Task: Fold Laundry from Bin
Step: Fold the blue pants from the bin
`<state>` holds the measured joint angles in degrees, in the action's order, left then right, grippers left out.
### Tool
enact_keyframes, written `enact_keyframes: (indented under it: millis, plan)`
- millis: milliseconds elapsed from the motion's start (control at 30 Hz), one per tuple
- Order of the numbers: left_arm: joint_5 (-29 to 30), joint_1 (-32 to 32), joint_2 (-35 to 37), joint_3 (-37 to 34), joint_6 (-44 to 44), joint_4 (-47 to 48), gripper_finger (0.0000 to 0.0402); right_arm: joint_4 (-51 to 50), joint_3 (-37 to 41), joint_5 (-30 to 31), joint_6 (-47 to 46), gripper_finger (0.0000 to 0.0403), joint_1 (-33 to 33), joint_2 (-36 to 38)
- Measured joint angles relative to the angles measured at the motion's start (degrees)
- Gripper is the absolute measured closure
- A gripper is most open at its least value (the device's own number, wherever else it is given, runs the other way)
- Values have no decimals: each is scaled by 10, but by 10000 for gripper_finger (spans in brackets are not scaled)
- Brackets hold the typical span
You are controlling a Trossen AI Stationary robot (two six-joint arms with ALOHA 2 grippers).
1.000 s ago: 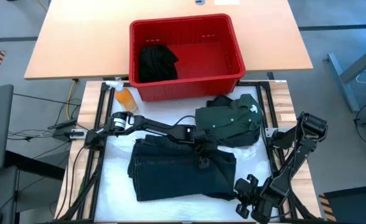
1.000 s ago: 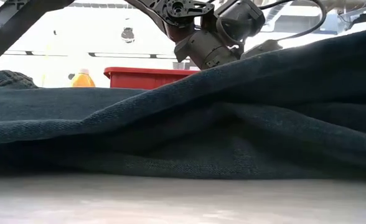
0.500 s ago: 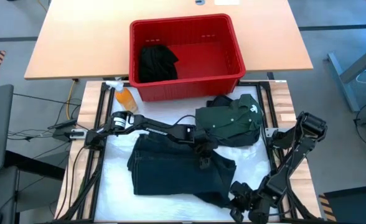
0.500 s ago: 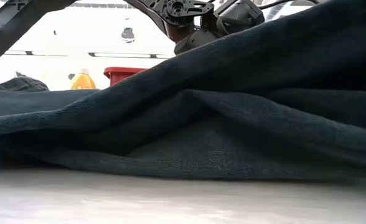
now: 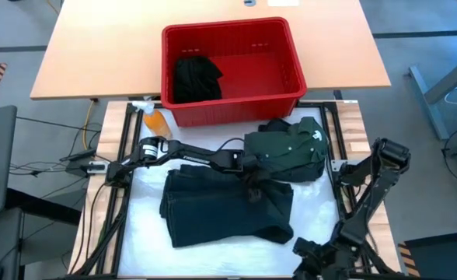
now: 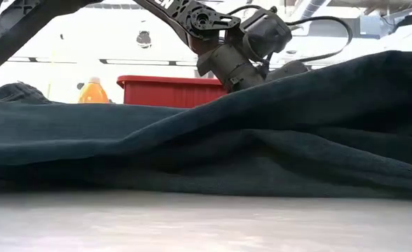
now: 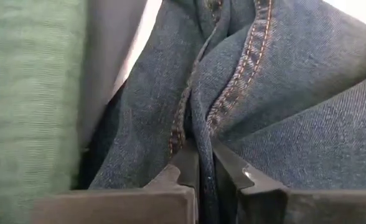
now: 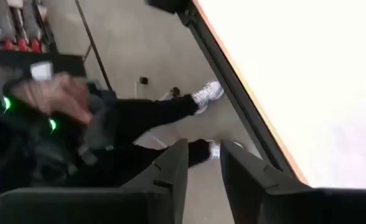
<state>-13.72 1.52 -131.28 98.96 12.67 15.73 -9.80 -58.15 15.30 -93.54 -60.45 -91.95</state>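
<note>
- The left arm reaches from the left side across to the middle, its left gripper [image 5: 253, 189] pointing down, jaws pinched shut on a fold of jeans [image 7: 258, 99].
- The right gripper [image 5: 315, 260] sits at the near right edge, jaws slightly apart, holding nothing.

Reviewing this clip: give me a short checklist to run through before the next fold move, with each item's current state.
1. Left tool gripping the jeans: ok, shut on a seam fold.
2. Right tool clear of the cloth: ok, open, empty, off the table's front edge.
3. Jeans lying flat: not ok, the low view shows a raised ridge.
4. Green shirt out of the way: cannot tell, it borders the jeans.
5. Bin emptied: not ok, a black garment remains inside.
</note>
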Motion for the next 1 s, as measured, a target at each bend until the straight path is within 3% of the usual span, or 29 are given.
enact_keyframes:
  millis: [267,467,567,667,900,1000]
  plan:
    - [-9,0,51,28,-72,79,294,-158,0,104,31,270,2,88]
    - [-10,-9,122,80,-91,268,243,-360,0,232,10,284,24,144]
    - [8,-43,169,70,-105,378,238,-412,2,241,20,293,53,147]
    - [58,-93,222,3,-91,446,240,-400,11,239,75,295,82,147]
    - [210,-184,408,-250,96,367,242,-379,19,241,183,294,137,147]
    - [233,-200,465,-329,180,353,242,-375,19,235,233,294,167,148]
